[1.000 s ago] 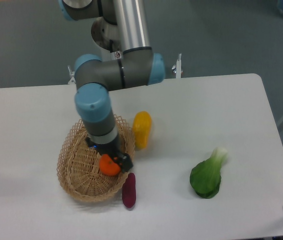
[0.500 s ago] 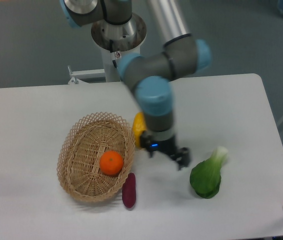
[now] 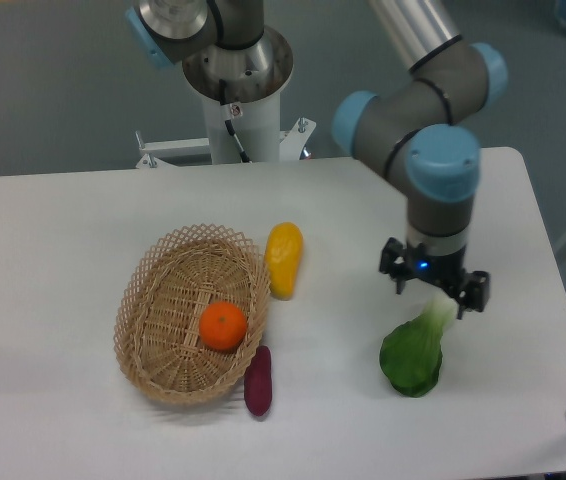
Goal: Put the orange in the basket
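Wicker basket (image 3: 168,330) is holding the orange (image 3: 223,326), sitting inside w/ nothing gripping it. We're seeing the gripper (image 3: 434,289) hanging open and empty at right, over the bok choy (image 3: 415,349) stem. Yellow fruit (image 3: 284,259) is lying just beside basket rim, purple veg (image 3: 258,380) touching its front edge.

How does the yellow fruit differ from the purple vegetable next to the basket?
The yellow fruit is bright yellow and plump; the purple vegetable is dark purple and slimmer. The yellow fruit looks larger than the purple vegetable. The yellow fruit lies at the basket's upper right rim, the purple vegetable at its lower right rim. Both are elongated and lie on the table outside the basket.
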`<control>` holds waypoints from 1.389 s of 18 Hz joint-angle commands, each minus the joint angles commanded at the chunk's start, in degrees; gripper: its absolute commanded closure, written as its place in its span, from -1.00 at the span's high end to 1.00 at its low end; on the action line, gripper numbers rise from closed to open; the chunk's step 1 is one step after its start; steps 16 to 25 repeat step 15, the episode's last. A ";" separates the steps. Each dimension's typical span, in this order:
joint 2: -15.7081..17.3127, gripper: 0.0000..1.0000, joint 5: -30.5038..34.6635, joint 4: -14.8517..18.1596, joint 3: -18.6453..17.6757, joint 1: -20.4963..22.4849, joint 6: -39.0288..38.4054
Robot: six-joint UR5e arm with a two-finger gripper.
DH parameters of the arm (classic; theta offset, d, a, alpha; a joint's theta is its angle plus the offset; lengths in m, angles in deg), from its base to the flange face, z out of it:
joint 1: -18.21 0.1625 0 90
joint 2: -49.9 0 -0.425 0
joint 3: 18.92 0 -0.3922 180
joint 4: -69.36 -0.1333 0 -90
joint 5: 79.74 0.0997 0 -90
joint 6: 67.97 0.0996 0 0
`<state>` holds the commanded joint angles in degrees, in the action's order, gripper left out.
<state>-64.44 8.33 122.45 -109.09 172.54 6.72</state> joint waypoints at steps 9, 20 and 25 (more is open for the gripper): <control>0.00 1.00 0.44 -0.09 0.00 1.15 1.24; 0.00 1.00 0.52 -0.35 -0.53 1.06 1.15; 0.00 1.00 0.52 -0.35 -0.53 1.06 1.15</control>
